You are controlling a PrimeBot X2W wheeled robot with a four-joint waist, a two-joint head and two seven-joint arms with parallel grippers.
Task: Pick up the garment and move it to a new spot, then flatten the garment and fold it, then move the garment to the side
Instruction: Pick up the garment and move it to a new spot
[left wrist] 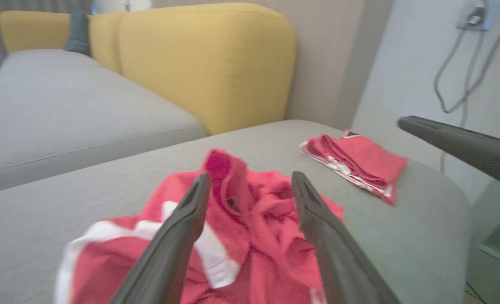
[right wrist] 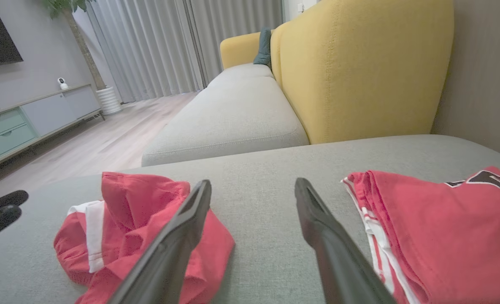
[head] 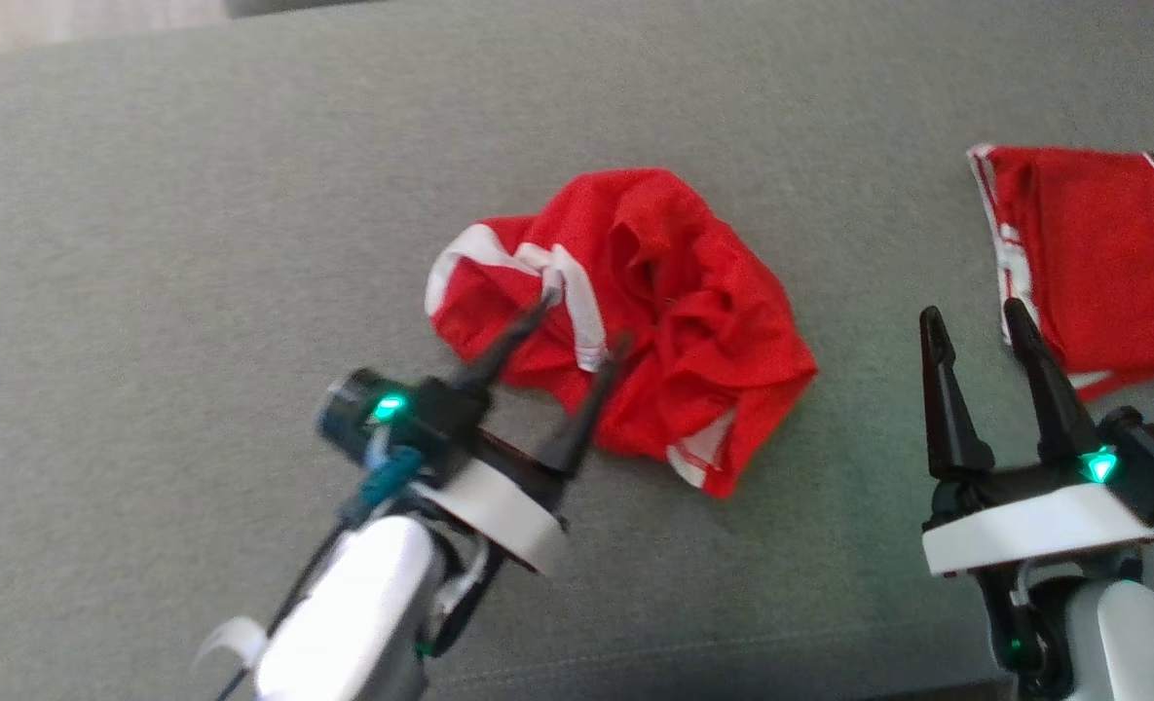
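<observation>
Closest to me, the left gripper point(head: 586, 319) reaches in from the lower left. Its jaws stand wide apart, and the two dark fingertips sit over the near edge of the crumpled red garment point(head: 693, 321). One tip is at the white trim point(head: 479, 240) and the other is further along the same edge. No cloth is pinched between them.

From the left wrist view, the left gripper point(left wrist: 250, 176) looks down on the rumpled red heap point(left wrist: 254, 219), which spreads beneath and between the parted fingers.

The garment lies bunched near the middle of the grey sofa seat point(head: 245, 195).

The right gripper point(head: 973, 312) is at the lower right with its jaws wide as well and nothing in them. It points across bare upholstery, between the crumpled garment and a folded red garment point(head: 1093, 253) that lies flat at the right edge of the seat.

From the right wrist view, the right gripper point(right wrist: 253, 182) has the crumpled piece point(right wrist: 136, 211) on one side and the folded one point(right wrist: 435, 228) on the other. The two pieces are well apart.

Beyond them a yellow backrest point(right wrist: 359, 67) rises behind the seat.
</observation>
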